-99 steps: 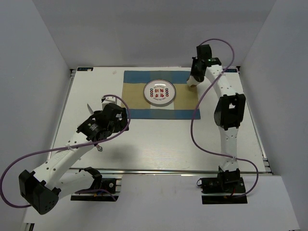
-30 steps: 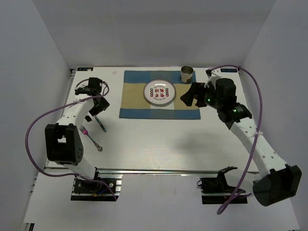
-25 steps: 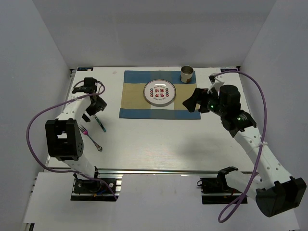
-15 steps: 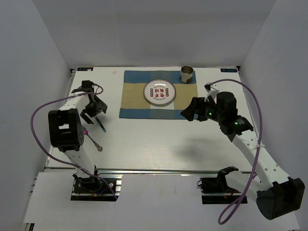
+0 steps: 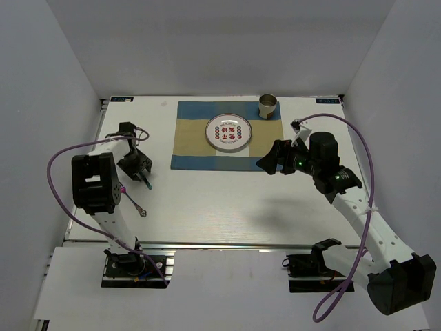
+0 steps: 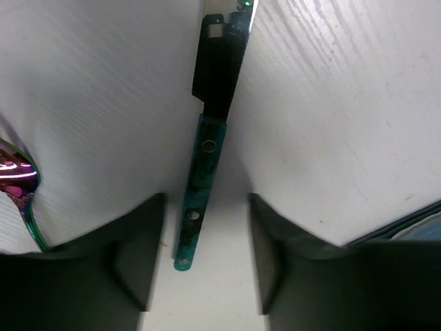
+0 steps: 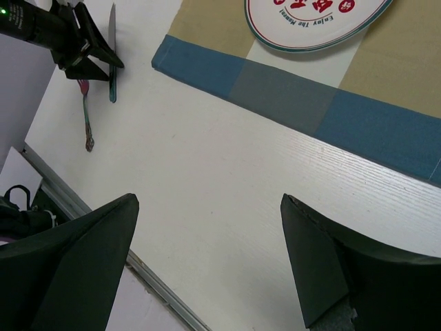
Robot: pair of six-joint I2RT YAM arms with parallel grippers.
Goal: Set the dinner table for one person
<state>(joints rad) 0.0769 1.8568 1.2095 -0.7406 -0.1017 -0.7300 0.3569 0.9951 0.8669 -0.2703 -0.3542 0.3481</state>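
On the white dinner table (image 5: 227, 207), a knife with a teal handle (image 5: 147, 181) (image 6: 200, 179) lies left of the blue-and-tan placemat (image 5: 186, 138). My left gripper (image 5: 136, 165) (image 6: 204, 210) is low over it. Its jaws are partly drawn in and straddle the handle, with a gap on each side. A fork (image 5: 131, 196) (image 6: 21, 183) lies just left of the knife. A round patterned plate (image 5: 229, 133) sits mid-placemat, with a metal cup (image 5: 267, 106) at its far right corner. My right gripper (image 5: 269, 161) (image 7: 208, 201) hovers wide open over the placemat's near right corner and holds nothing.
The right wrist view shows the plate (image 7: 317, 21), the placemat's blue edge (image 7: 289, 96), the knife (image 7: 112, 62), the fork (image 7: 87, 117) and the left gripper (image 7: 81, 45). The table's metal front rail (image 5: 227, 243) runs along the near edge. Grey walls enclose three sides.
My left gripper has come down over the knife handle and its jaws have narrowed around it. The right arm has moved well back toward the near edge, its jaws still wide.
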